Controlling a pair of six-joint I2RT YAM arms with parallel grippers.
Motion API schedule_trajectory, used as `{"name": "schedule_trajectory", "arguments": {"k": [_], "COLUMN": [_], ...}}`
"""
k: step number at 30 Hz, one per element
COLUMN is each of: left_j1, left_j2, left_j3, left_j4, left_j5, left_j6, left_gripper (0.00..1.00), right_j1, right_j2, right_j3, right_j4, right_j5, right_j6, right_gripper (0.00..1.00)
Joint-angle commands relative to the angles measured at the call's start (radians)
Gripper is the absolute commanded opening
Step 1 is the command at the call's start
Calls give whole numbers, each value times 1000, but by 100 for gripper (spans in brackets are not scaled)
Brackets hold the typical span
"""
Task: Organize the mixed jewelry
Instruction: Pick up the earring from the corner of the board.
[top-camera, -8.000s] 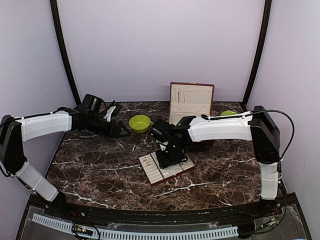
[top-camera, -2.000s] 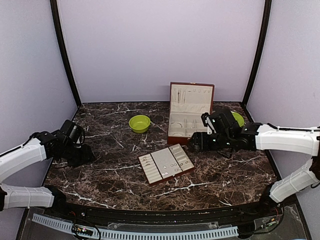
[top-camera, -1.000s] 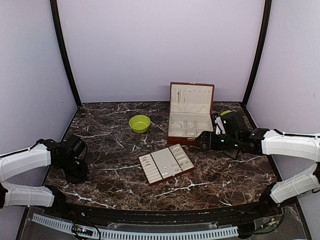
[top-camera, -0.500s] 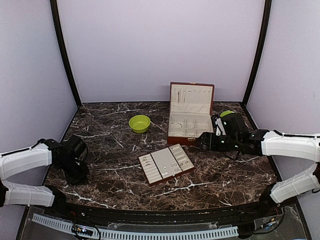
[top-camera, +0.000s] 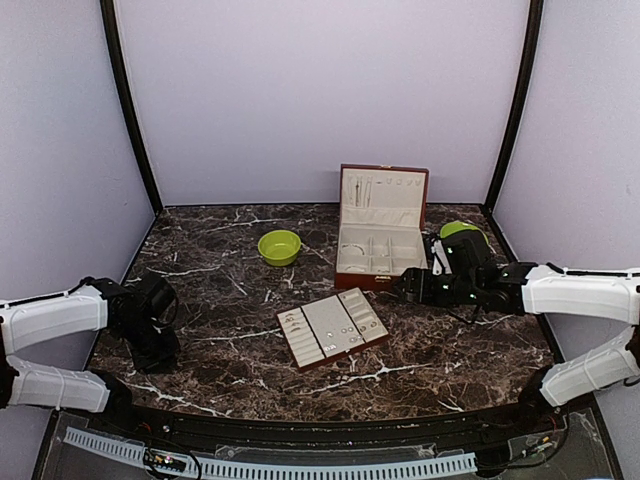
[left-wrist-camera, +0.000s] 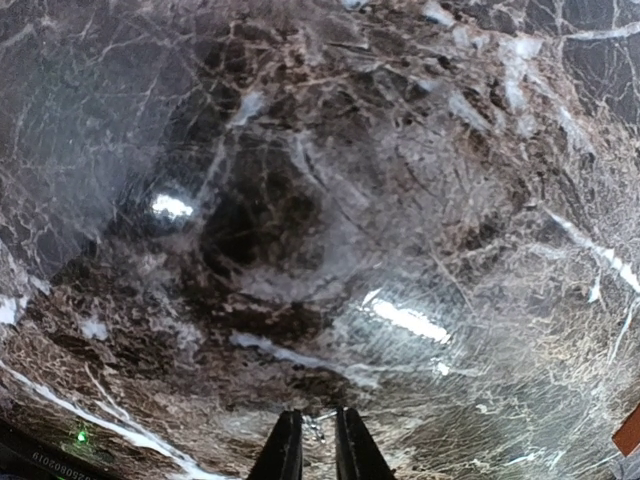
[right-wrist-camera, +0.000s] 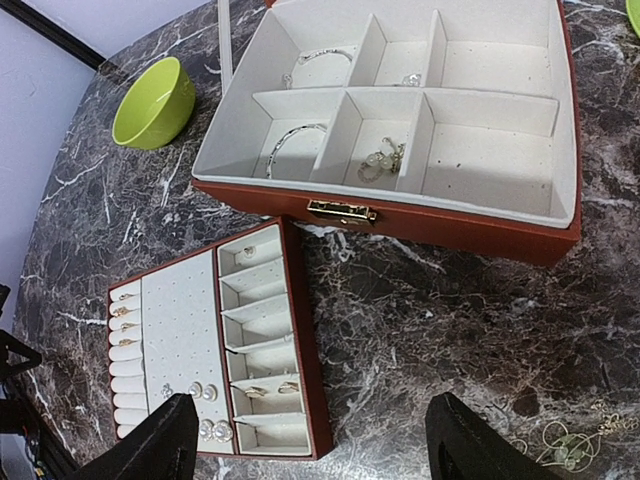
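The mixed jewelry is spread around. Rings (right-wrist-camera: 124, 318) and pearl studs (right-wrist-camera: 203, 392) sit in the red-brown tray (right-wrist-camera: 303, 345), and bangles (right-wrist-camera: 291, 140) lie in the open box (right-wrist-camera: 450, 225). A beaded chain (right-wrist-camera: 562, 441) lies loose on the marble. My left gripper (left-wrist-camera: 318, 440) points down at the table's near left (top-camera: 157, 346), its fingers nearly together around a tiny silvery piece (left-wrist-camera: 316, 429). My right gripper (right-wrist-camera: 310, 445) hovers open and empty in front of the box (top-camera: 408, 285).
A lime-green bowl (top-camera: 279, 246) stands left of the box, and a green plate (top-camera: 462, 229) lies behind my right arm. The box lid (top-camera: 383, 190) stands upright at the back of the box. The tray (top-camera: 332, 328) lies at an angle at the table's middle.
Over the last seconds both arms drew back from the middle, the left to the near left edge, the right to the box's right. In the last second they barely shifted.
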Motion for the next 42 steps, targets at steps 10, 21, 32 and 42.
{"name": "schedule_trajectory", "arguments": {"k": [10,21,32,42], "left_j1": [-3,-3,-43,-319], "left_j2": [30,7,29,349], "left_j3": [-4,15,150,501], "left_j4": [-33,-61,5,88], "left_j5": [-2,-11,25,-145], "left_j6": [5,21,83,197], "left_gripper": [7,0,0,0], "right_j1": [-10,-9,-9,-9], "right_j2": [-3,-10,-67,-118], "right_j3": [-10,-14,-12,-28], "right_j4": [45,38,-4,1], "right_j5": [-2,-2,6,-89], "right_j6": [10,12,6,26], "right_gripper": [79,79,80,79]}}
